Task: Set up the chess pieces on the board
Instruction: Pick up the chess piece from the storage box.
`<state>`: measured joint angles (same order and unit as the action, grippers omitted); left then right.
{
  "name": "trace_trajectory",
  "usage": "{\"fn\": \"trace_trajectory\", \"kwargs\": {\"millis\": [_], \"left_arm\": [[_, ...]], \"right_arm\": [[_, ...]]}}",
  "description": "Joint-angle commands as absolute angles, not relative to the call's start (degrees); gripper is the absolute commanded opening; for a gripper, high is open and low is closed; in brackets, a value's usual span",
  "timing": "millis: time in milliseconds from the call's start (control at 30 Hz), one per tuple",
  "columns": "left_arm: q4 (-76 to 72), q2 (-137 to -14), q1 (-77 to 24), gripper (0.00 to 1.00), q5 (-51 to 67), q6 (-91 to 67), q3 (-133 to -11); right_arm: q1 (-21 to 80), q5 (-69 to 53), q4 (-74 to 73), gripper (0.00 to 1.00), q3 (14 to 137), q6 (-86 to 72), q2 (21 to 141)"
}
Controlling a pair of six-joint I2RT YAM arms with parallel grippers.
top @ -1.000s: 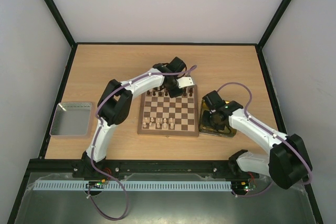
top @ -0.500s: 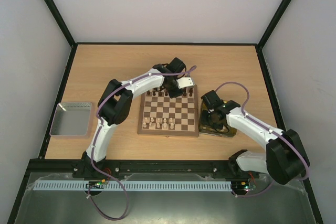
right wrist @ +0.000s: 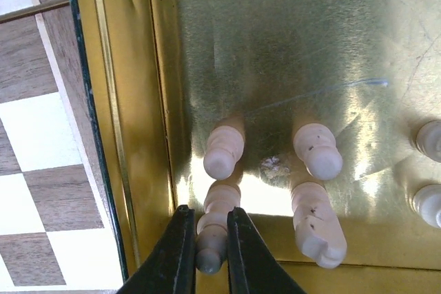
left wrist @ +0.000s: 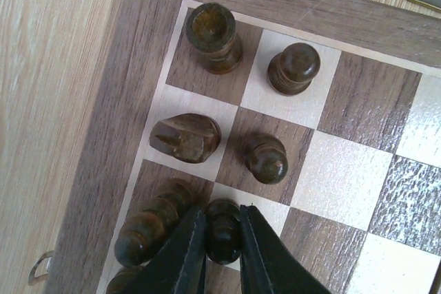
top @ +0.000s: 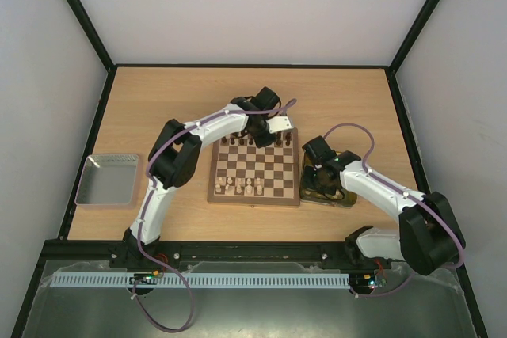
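Observation:
The board (top: 255, 170) lies mid-table. Dark pieces stand along its far rows, several cream pieces (top: 245, 187) near its front. My left gripper (left wrist: 222, 235) is over the board's far right corner (top: 271, 137), shut on a dark pawn (left wrist: 224, 228) that stands on a cream square. Around it are a dark rook (left wrist: 211, 27), a dark knight (left wrist: 185, 138), other dark pawns (left wrist: 267, 158) and a taller dark piece (left wrist: 153, 222). My right gripper (right wrist: 207, 249) is in the gold tray (top: 325, 187), shut on a tall cream piece (right wrist: 212, 235). More cream pieces (right wrist: 317, 151) stand there.
A grey metal tray (top: 108, 180) lies at the table's left edge. The gold tray's raised rim (right wrist: 120, 135) runs right beside the board's edge (right wrist: 41, 135). Black frame rails border the table.
My right gripper has shifted a little left and toward the gold tray's near left side. The left arm has barely moved.

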<state>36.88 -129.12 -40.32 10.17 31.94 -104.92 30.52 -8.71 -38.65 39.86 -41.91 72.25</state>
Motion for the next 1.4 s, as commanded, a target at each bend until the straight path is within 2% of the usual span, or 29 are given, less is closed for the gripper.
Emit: {"fn": "trace_trajectory", "kwargs": {"millis": [0, 133, 1033, 1367], "left_arm": [[37.26, -130.67, -39.60, 0.14, 9.74, 32.23, -104.67], [37.47, -130.69, -39.30, 0.12, 10.28, 32.21, -104.67], [36.69, -125.04, -41.03, 0.10, 12.05, 31.05, -97.34], [35.95, -125.26, -41.48, 0.15, 11.20, 30.75, -98.17]], "right_arm": [[30.94, -7.20, -38.01, 0.06, 39.42, -41.47, 73.21], [30.94, -7.06, -38.04, 0.02, 39.69, -41.27, 73.64], [30.94, -6.89, -37.99, 0.02, 40.16, -40.34, 74.38], [30.94, -6.66, -38.12, 0.02, 40.14, -40.68, 73.68]]}}
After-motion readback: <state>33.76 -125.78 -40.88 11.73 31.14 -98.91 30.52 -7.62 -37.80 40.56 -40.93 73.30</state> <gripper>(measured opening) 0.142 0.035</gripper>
